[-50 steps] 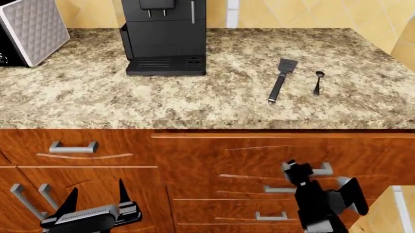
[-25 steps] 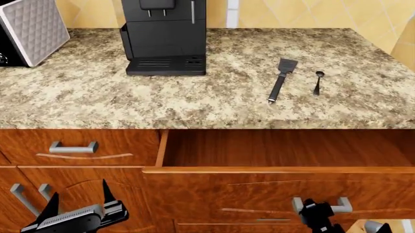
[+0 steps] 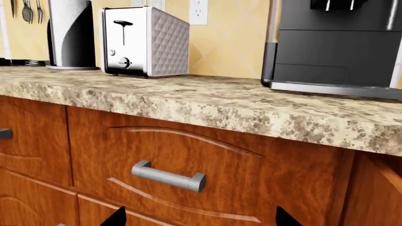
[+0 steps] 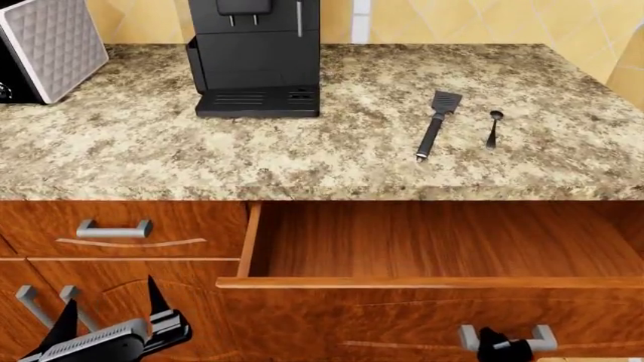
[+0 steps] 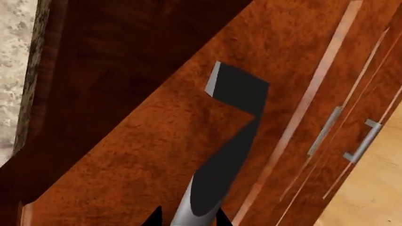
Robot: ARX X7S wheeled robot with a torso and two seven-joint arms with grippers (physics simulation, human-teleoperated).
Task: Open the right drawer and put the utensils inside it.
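The right drawer (image 4: 433, 243) stands pulled out below the counter, its wood-grain floor bare. My right gripper (image 4: 500, 349) is shut on the drawer's grey bar handle (image 4: 503, 336) at the bottom edge of the head view. In the right wrist view both fingertips hug that bar handle (image 5: 213, 179), with the right gripper (image 5: 187, 220) around it. The dark spatula (image 4: 436, 123) and the small spoon (image 4: 492, 128) lie side by side on the granite counter above the drawer. My left gripper (image 4: 111, 305) hangs open and empty before the left cabinet doors, and the left gripper (image 3: 199, 220) faces a grooved drawer front.
A black coffee machine (image 4: 255, 56) stands at the back of the counter (image 4: 151, 151), and a quilted toaster (image 4: 50, 45) at the far left. The narrower left drawer's handle (image 3: 168, 175) is ahead of my left gripper. A paper towel roll (image 3: 70, 33) stands beside the toaster.
The right drawer went from closed to pulled well out, with my right gripper moving back while holding its handle. My left gripper drifted lower and to the left.
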